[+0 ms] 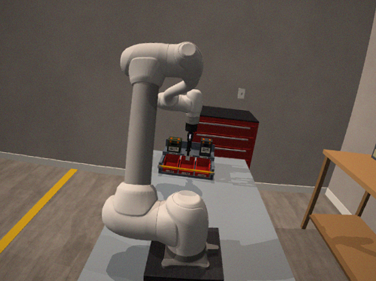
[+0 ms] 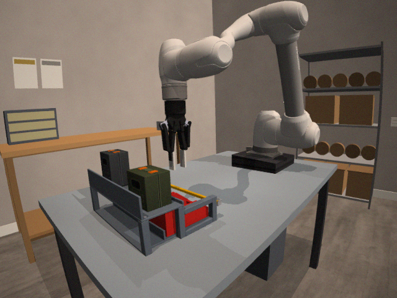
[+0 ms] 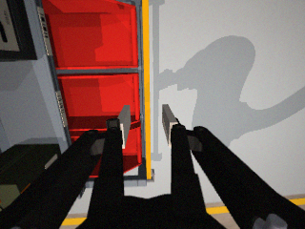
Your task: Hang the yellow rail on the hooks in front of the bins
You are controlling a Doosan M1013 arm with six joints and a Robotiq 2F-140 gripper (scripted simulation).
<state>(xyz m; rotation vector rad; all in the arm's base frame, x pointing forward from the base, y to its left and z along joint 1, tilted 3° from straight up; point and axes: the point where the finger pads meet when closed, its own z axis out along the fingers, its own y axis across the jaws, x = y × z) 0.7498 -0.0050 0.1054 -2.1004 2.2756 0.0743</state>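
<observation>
The black two-finger gripper [image 3: 145, 125] hangs well above the rack, fingers partly spread and gripping nothing, probably because the hanging looks done. Below it, the long thin yellow rail [image 3: 146, 72] lies along the front edge of the grey rack frame [image 2: 195, 208], just before the red plastic bins [image 3: 95, 38]. It looks straight, slim and level; whether it sits between the hook plates cannot be told.

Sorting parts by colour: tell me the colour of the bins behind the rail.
Red. The bins show best in the wrist view, beside the yellow rail.
</observation>
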